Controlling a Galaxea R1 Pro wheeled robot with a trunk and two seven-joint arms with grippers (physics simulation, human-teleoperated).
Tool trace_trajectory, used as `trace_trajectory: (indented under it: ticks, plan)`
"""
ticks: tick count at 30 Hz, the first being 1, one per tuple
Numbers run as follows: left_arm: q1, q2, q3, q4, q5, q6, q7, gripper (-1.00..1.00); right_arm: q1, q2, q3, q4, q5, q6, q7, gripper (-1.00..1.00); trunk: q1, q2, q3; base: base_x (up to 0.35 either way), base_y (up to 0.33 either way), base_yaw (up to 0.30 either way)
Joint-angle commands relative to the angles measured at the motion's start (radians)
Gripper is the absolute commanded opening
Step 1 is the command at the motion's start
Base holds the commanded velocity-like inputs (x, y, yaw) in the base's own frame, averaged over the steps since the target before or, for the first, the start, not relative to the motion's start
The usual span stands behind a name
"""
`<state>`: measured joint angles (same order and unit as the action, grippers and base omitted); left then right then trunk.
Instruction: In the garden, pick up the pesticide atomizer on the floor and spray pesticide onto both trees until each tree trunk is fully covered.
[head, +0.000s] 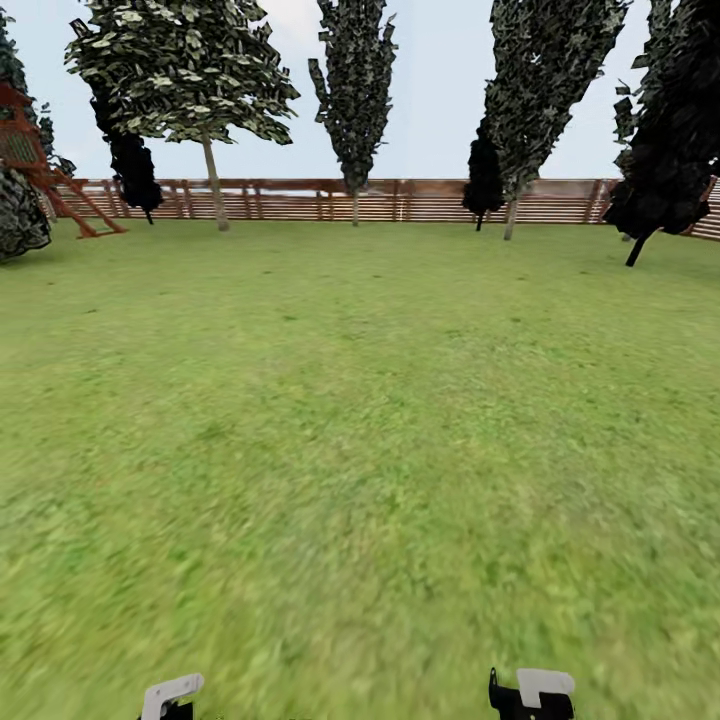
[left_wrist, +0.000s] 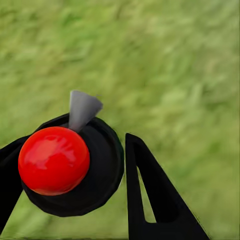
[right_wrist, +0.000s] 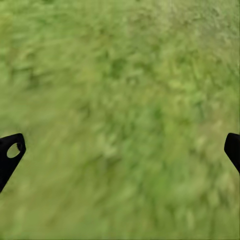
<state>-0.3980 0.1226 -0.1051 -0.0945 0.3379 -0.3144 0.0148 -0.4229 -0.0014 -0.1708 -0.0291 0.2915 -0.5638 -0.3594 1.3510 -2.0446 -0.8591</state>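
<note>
The pesticide atomizer (left_wrist: 60, 165) has a glossy red ball top, a black round body and a grey nozzle. It sits between the black fingers of my left gripper (left_wrist: 70, 150), which is shut on it above blurred grass. My right gripper (right_wrist: 120, 145) is open, with its fingertips wide apart over bare lawn. Far across the garden a tree (head: 185, 70) with a broad leafy crown stands on a pale bare trunk (head: 213, 185) before the fence. Another pale trunk (head: 511, 215) leans at the back right. Both are far from my arms.
A brown slatted fence (head: 400, 200) closes the far side of the lawn (head: 360, 420). A narrow conifer (head: 355, 90) stands mid-back, and dark trees (head: 665, 140) at the right. A red wooden play frame (head: 40, 165) is at the far left. My wrists (head: 170, 695) (head: 535, 692) peek in below.
</note>
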Motion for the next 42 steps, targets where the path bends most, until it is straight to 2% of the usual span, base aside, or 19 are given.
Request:
trace_trajectory:
  ticks: [1, 10, 18, 37, 42]
  plan:
    - [-0.001, 0.000, -0.008, 0.001, 0.007, -0.003, 0.002, -1.00, 0.000, 0.000, -0.007, 0.001, 0.011, -0.002, -0.004, 1.00, 0.000, 0.000, -0.001, 0.000, 0.000, 0.282]
    - [-0.001, -0.001, -0.009, 0.002, 0.006, -0.001, 0.000, -1.00, -0.001, 0.000, -0.007, 0.001, 0.011, -0.003, -0.003, 1.00, 0.000, 0.000, -0.001, 0.055, 0.000, 0.282]
    - [0.020, 0.003, -0.008, 0.000, 0.015, -0.003, 0.002, -1.00, -0.001, 0.000, -0.007, 0.001, 0.011, -0.003, -0.003, 1.00, 0.000, 0.000, -0.002, 0.320, 0.025, 0.282]
    - [0.021, 0.004, -0.008, 0.001, 0.015, -0.004, 0.002, -1.00, -0.001, 0.000, -0.007, 0.001, 0.011, -0.003, -0.003, 1.00, 0.000, 0.000, -0.007, 0.326, 0.134, 0.281]
    - [0.021, 0.006, -0.008, 0.000, 0.016, -0.005, 0.003, -1.00, -0.001, -0.002, -0.008, 0.001, 0.011, -0.004, -0.003, 1.00, 0.000, 0.000, -0.007, 0.326, 0.053, 0.075]
